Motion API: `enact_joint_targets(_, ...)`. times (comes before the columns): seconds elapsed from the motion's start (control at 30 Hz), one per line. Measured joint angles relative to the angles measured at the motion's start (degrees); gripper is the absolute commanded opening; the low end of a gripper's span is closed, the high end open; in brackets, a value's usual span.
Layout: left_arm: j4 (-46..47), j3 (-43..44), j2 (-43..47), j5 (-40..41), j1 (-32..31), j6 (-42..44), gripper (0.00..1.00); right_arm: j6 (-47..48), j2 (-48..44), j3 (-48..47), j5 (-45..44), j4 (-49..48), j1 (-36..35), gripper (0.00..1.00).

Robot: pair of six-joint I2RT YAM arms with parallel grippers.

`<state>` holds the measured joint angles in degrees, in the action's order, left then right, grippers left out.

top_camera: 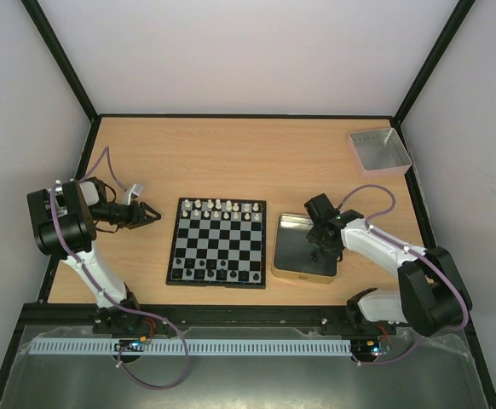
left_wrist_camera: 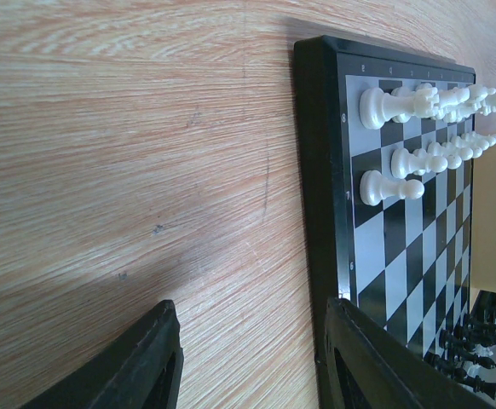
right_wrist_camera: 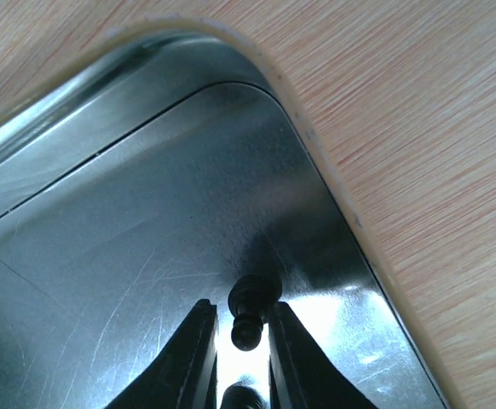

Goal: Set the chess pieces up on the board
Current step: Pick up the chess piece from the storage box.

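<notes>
The board (top_camera: 173, 247) lies at the table's middle, with white pieces (top_camera: 222, 207) in its two far rows and black pieces (top_camera: 214, 271) in its near rows. My left gripper (top_camera: 150, 215) is open and empty, low over bare wood just left of the board's edge (left_wrist_camera: 316, 170). The white pieces (left_wrist_camera: 401, 162) and black pieces (left_wrist_camera: 478, 341) also show in the left wrist view. My right gripper (top_camera: 320, 251) points down into the gold-rimmed tin (top_camera: 303, 277). Its jaws stand narrowly apart around a black pawn (right_wrist_camera: 248, 315) on the tin floor (right_wrist_camera: 146, 213), with light showing beside the pawn.
A grey square tray (top_camera: 380, 151) stands at the far right corner. The tin sits right beside the board's right edge. Black frame posts and pale walls close in the table on three sides.
</notes>
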<state>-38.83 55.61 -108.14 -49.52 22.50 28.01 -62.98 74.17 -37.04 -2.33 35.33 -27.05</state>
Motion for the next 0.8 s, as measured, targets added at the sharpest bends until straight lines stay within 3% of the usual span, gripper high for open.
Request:
enact_joint_targets(0.6, -0.09, 0.17, -0.04, 0.11, -0.20, -0.39, 0.49, 2.60, -0.52, -0.33, -2.10, 1.33, -0.02, 0.09)
enact_joint_targets(0.8, -0.13, 0.28, 0.00, 0.46, -0.35, -0.81, 0.49, 2.56, -1.14, -4.70, -4.59, 3.93, -4.94, 0.08)
